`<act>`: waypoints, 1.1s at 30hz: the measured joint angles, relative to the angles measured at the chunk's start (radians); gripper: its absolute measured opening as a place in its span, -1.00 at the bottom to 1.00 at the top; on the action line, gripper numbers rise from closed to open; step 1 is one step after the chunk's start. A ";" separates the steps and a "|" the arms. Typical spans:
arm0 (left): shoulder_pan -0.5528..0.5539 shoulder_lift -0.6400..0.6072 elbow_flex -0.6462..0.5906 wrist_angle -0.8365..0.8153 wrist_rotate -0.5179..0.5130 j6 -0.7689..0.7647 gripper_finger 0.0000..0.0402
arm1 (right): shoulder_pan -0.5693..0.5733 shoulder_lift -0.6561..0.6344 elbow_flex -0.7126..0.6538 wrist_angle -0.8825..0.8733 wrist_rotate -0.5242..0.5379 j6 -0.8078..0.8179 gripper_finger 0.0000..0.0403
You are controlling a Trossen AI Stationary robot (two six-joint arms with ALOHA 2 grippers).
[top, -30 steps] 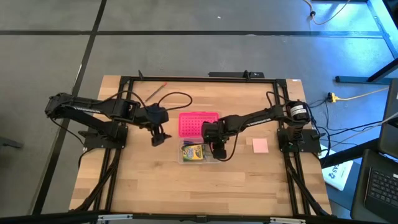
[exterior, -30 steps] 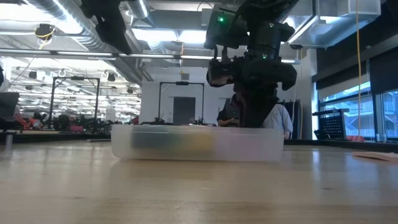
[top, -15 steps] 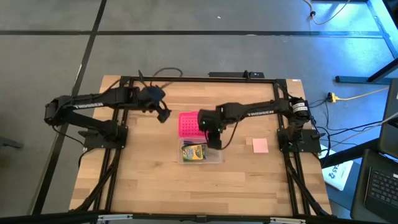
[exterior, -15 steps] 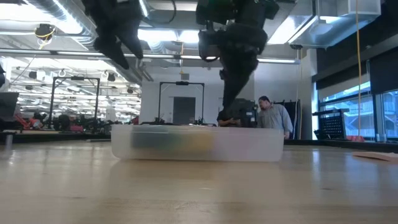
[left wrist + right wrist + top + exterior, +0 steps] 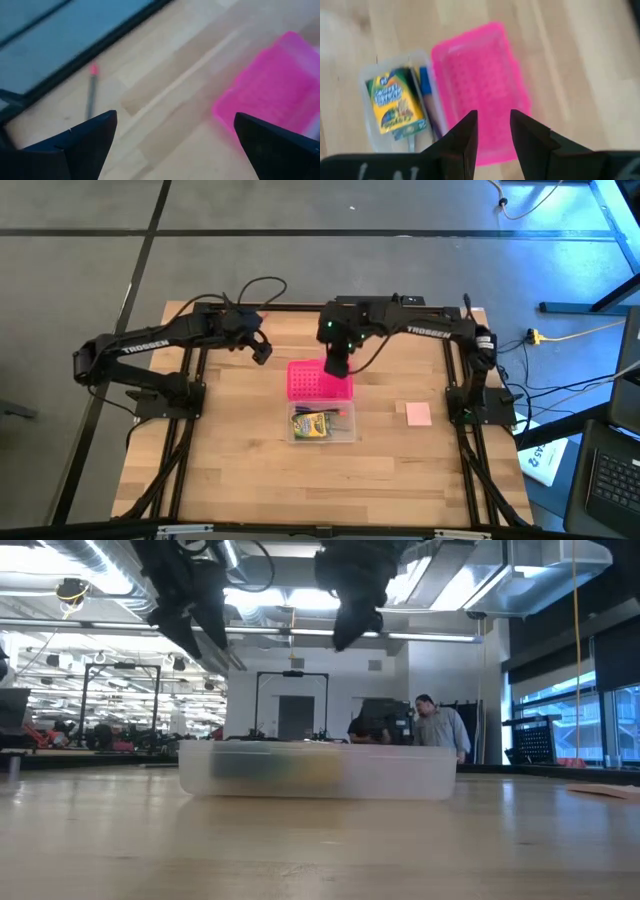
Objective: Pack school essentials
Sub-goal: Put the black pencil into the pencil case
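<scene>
Wooden slats make up the table, framed in black rail, with grey floor all round. At the far left edge lies a thin pencil with a pink tip, still outside the box. The left gripper hovers just short of it, fingers spread wide and empty — judging by the wrist view, it is lining up on that pencil. To do this well, it should come down astride the shaft, fingers crosswise to it, and close near the middle so the pencil does not swing. Next comes the pink lid, lying flat. The right gripper hangs over its far end, fingers nearly together and apparently holding nothing. Just in front sits the clear box, with the crayon box and a blue pen already inside. The pale pink pad waits well to the right.
</scene>
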 joint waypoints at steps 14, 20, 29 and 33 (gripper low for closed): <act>0.123 0.173 0.000 0.045 -0.094 0.004 0.66 | -0.105 0.000 0.131 -0.006 -0.001 -0.099 -0.43; 0.314 0.241 0.000 0.121 0.208 0.031 0.50 | -0.149 0.000 0.199 -0.017 -0.001 -0.115 -0.43; 0.475 0.353 0.000 0.271 0.242 0.202 0.49 | -0.197 0.000 0.249 -0.016 -0.003 -0.162 -0.43; 0.526 0.438 0.000 0.311 0.292 0.232 0.49 | -0.213 0.000 0.250 -0.016 -0.020 -0.177 -0.43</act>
